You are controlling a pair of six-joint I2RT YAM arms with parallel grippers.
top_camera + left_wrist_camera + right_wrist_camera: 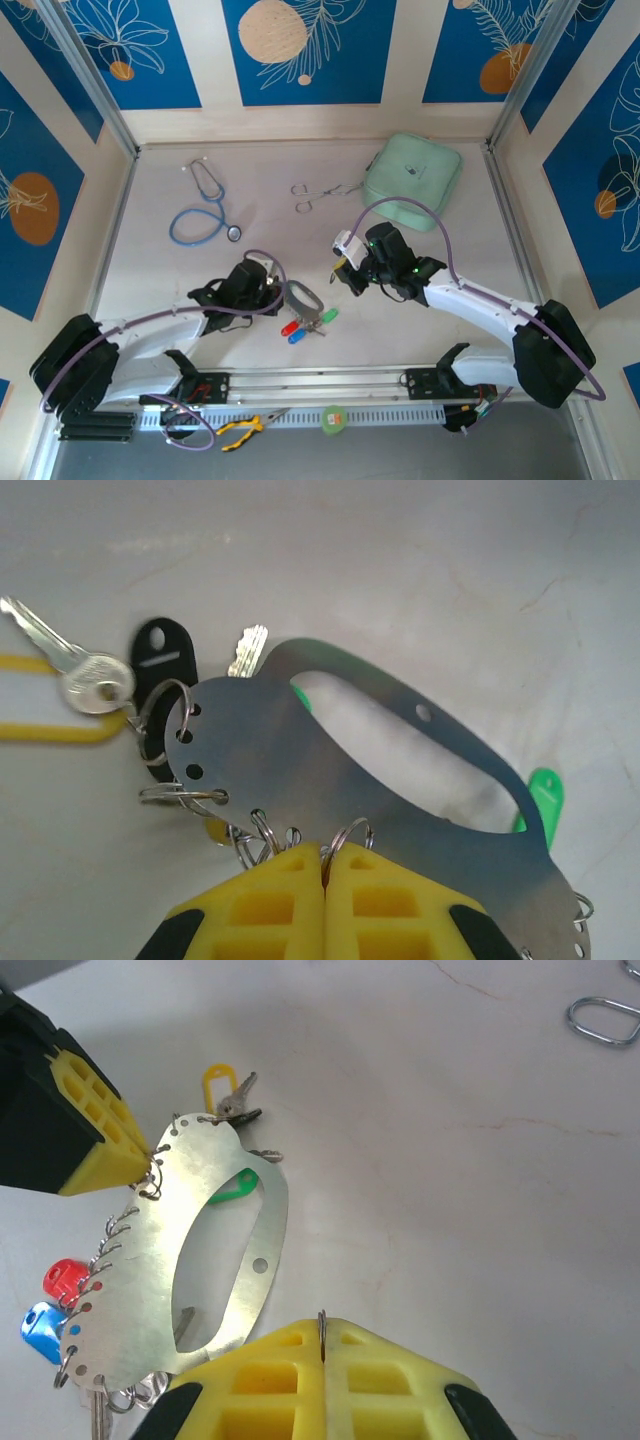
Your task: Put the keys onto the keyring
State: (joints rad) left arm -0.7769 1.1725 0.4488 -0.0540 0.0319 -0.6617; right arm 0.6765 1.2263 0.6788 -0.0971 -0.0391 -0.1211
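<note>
Keyring (300, 770): L gripper (325, 858) reaches in low, pads clamped on its edge; R gripper (322, 1348) just beside, tilted down, pinching wire ring (322, 1318).

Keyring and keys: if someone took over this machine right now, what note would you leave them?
Left end effector: shut, pinching the keyring at its edge.
Right end effector: shut on a thin wire ring; any key under it is hidden.
Keys: red key, blue key, green key, yellow-tagged key and black-headed key cluster at the keyring; small rings seem to link several to it.
Done: apparently most hooked.
Left: check each link, then add the ring held on the right.
</note>
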